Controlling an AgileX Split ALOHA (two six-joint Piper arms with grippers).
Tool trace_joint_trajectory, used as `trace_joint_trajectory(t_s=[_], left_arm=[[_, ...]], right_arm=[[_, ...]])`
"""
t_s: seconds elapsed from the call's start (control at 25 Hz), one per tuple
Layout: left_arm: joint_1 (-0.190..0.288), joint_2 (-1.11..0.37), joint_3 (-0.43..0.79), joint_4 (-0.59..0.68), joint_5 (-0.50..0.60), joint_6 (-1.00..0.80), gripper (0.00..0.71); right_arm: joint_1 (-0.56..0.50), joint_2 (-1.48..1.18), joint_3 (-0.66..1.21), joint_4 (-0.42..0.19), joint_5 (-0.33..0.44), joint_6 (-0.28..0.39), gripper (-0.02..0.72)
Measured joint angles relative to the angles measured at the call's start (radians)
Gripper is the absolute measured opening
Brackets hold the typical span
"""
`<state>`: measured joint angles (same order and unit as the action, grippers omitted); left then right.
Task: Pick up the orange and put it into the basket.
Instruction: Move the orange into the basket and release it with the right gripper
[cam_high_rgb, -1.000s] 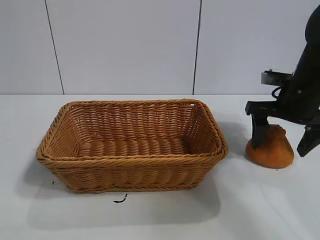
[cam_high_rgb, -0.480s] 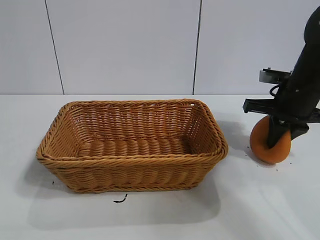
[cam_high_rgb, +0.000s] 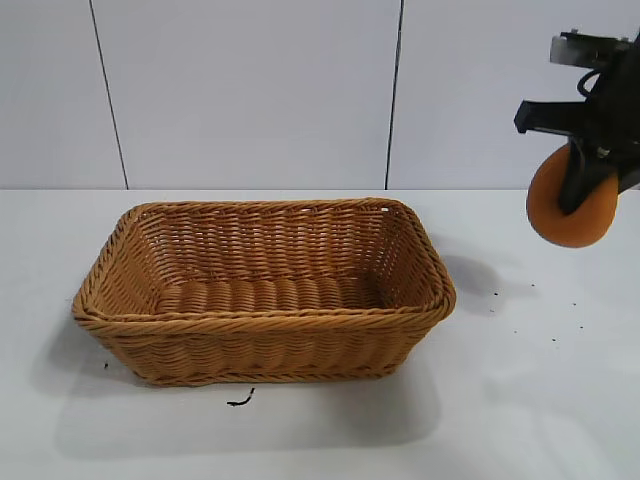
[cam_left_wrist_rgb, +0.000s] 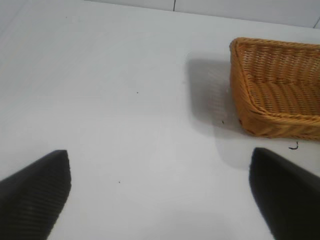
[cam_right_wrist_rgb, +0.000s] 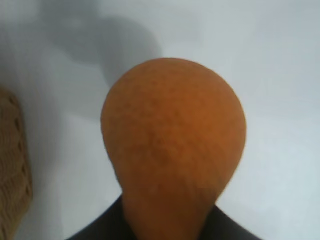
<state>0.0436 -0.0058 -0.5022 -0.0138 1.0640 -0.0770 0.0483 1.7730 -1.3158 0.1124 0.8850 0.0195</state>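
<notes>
Right tool (cam_high_rgb: 585, 185) clamps the matte dull-orange lump of an orange (cam_high_rgb: 572, 212) in mid-air, clear of the white counter (cam_high_rgb: 520, 400), round base downward, long axis roughly upright. Rectangular tan wicker basket (cam_high_rgb: 262, 317) sits at nine o'clock, well apart. Left tool (cam_left_wrist_rgb: 160, 195) hangs open, empty.

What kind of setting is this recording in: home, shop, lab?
Most likely a lab or test bench: a bare white table against plain grey wall panels, holding only a wicker basket, while the right gripper holds the orange aloft beside it.
</notes>
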Motion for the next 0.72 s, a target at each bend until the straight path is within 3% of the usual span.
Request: trace_joint_trajectory(t_s=[0.24, 0.56, 0.72], left_arm=[[0.000, 0.000, 0.000, 0.000, 0.000, 0.000, 0.697], [0.000, 0.000, 0.000, 0.000, 0.000, 0.000, 0.697], [0.000, 0.000, 0.000, 0.000, 0.000, 0.000, 0.697]], right_arm=[[0.103, -0.006, -0.166, 0.002, 0.088, -0.007, 0.054], [0.333, 0.018, -0.249, 0.020, 0.092, 0.013, 0.054], [0.444, 0.080, -0.249, 0.026, 0.052, 0.042, 0.054]])
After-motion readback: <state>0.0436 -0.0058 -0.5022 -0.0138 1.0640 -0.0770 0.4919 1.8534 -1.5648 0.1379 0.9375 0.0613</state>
